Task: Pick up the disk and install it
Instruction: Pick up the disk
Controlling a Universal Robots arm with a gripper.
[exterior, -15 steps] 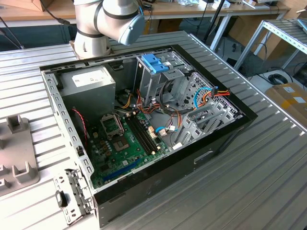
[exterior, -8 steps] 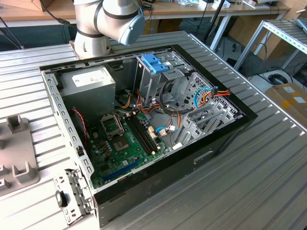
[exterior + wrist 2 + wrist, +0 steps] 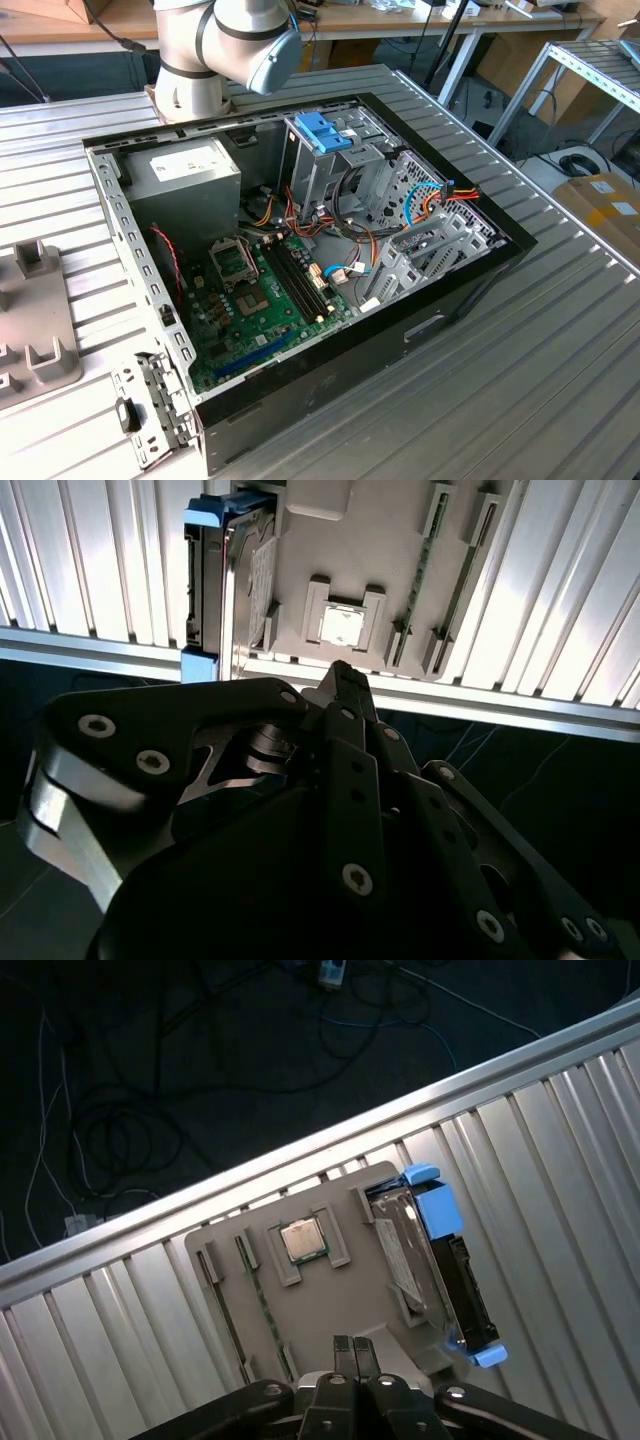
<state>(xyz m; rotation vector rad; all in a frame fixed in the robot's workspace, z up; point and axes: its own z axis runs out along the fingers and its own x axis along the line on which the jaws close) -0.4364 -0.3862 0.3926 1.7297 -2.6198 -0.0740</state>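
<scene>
The disk [image 3: 402, 1245] stands on its edge in a slot at one end of a grey holder [image 3: 330, 1305], a light blue bracket [image 3: 438, 1210] along its sides. In the second wrist view the disk [image 3: 248, 575] is at the holder's [image 3: 380, 540] end too. My gripper [image 3: 352, 1345] hovers above the holder's near side, a short way from the disk, its two thin fingers pressed together and shut with nothing between them. Its tip [image 3: 341, 672] in the second wrist view lines up with the table edge below the holder.
The holder also carries a square processor chip [image 3: 300, 1240] and a memory stick [image 3: 262, 1305] on edge. An open computer case [image 3: 300, 250] lies on the ribbed metal table [image 3: 540, 370], with a power supply box [image 3: 185, 175], motherboard [image 3: 250, 300] and a blue caddy handle [image 3: 322, 132] in the drive cage. Beyond the table edge [image 3: 300, 1155] is dark floor with cables.
</scene>
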